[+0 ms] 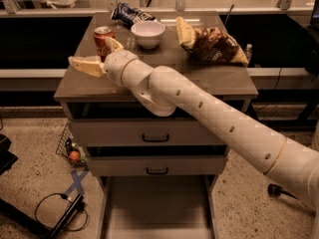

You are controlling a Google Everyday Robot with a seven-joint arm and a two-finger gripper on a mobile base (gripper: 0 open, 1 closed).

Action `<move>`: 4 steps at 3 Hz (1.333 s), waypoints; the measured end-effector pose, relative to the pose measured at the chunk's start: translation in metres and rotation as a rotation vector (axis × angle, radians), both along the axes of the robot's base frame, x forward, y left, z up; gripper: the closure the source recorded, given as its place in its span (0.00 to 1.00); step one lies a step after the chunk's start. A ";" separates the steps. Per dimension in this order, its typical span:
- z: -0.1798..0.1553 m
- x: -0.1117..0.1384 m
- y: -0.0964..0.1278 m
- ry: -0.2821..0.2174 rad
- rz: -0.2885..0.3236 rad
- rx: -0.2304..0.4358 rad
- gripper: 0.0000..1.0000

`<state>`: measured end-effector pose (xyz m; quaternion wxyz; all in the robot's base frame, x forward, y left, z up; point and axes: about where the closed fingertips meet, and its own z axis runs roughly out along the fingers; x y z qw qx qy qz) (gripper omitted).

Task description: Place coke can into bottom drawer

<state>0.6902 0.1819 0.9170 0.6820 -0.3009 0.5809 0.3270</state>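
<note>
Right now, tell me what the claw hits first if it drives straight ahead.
Probably the coke can: the open claw hovers over the cabinet top, its fingers spread in front of the can. Depth is hard to judge.

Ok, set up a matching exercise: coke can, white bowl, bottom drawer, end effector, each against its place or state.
1 coke can
2 white bowl
3 bottom drawer
4 end effector

A pulled out, lowest
B open, at the can, left on the cabinet top
C red, upright
D back of the cabinet top, right of the can

Pairs: 1-C, 2-D, 3-A, 4-B
</note>
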 end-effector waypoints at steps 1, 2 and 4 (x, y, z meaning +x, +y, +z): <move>0.002 -0.002 -0.001 0.001 0.004 -0.012 0.00; 0.008 -0.003 -0.014 0.005 -0.001 -0.069 0.00; 0.024 0.006 -0.044 0.024 0.007 -0.189 0.00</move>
